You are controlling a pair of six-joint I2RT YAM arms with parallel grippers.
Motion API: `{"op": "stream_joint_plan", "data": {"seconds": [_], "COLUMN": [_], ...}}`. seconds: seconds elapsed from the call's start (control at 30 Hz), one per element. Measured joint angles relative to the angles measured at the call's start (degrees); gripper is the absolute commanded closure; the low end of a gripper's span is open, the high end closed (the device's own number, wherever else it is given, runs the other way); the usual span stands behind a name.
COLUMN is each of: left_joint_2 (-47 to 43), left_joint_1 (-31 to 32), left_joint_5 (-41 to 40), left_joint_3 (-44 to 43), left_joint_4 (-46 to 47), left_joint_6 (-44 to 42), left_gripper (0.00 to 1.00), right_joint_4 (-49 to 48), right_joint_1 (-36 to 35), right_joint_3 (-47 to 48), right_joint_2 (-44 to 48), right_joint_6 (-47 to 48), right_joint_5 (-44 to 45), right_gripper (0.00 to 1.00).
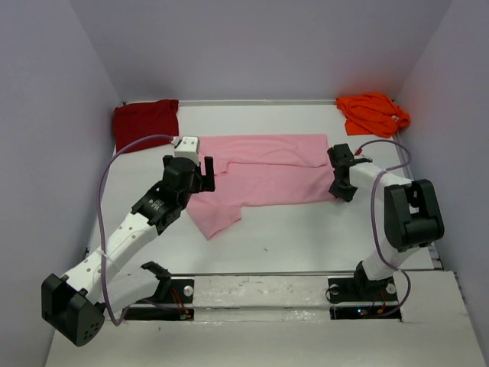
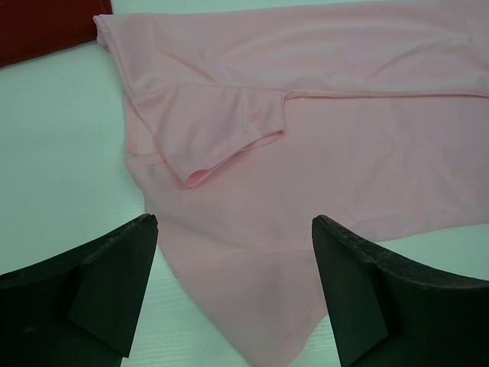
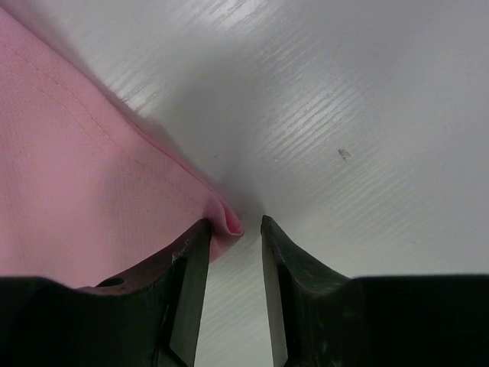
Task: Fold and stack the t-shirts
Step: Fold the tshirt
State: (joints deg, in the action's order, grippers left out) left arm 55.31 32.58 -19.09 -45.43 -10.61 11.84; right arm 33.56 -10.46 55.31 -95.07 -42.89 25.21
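Closest to us, the right gripper [image 3: 234,222] has its fingers narrowly apart, with the pink t-shirt's [image 1: 267,172] folded edge touching one finger but not pinched. We see the left gripper [image 2: 233,219] spread wide over that shirt's lower-left part, holding nothing. We count three shirts: pink at centre, the dark red t-shirt [image 1: 145,118] upper left, and the orange t-shirt [image 1: 372,112] upper right.

Bright even light; soft shadow beneath right tool [image 3: 234,222].

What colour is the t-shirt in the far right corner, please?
Bright orange t-shirt, best in the top external view.
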Motion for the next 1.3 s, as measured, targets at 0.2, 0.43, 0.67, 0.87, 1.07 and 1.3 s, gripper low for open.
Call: {"op": "stream_joint_plan", "data": {"seconds": [0.2, 0.43, 0.67, 0.87, 1.07, 1.3], "left_joint_2": [0.0, 0.0, 0.1, 1.4, 8.4, 13.8], "left_joint_1": [0.0, 0.0, 0.0, 2.4, 6.2, 11.0], "left_joint_5": [0.0, 0.0, 0.0, 1.3, 4.1, 2.8], "left_joint_3": [0.0, 0.0, 0.1, -3.0, -12.1, -14.5], "left_joint_4": [0.0, 0.0, -0.8, -9.7, -19.8, -31.3], "left_joint_6": [0.0, 0.0, 0.0, 3.9, 6.2, 6.6], "left_gripper": [0.08, 0.08, 0.12, 0.14, 0.15, 0.18], "right_joint_4": [-1.2, -2.3, -3.7, -4.6, -5.9, -8.5], "right_joint_1": [0.0, 0.0, 0.0, 0.0, 0.0, 0.0], "right_joint_3": [0.0, 0.1, -0.9, -1.9, -1.9, -1.9], "right_joint_2": [-0.2, -0.5, 0.3, 3.0, 6.4, 10.5], "right_joint_6": [0.7, 1.2, 2.2, 4.0, 5.2, 5.5], "right_joint_5": [-0.5, -0.9, -1.2, -2.5, -4.8, -8.5], "right_gripper": [0.84, 1.0, 1.0, 1.0, 1.0, 1.0]}}
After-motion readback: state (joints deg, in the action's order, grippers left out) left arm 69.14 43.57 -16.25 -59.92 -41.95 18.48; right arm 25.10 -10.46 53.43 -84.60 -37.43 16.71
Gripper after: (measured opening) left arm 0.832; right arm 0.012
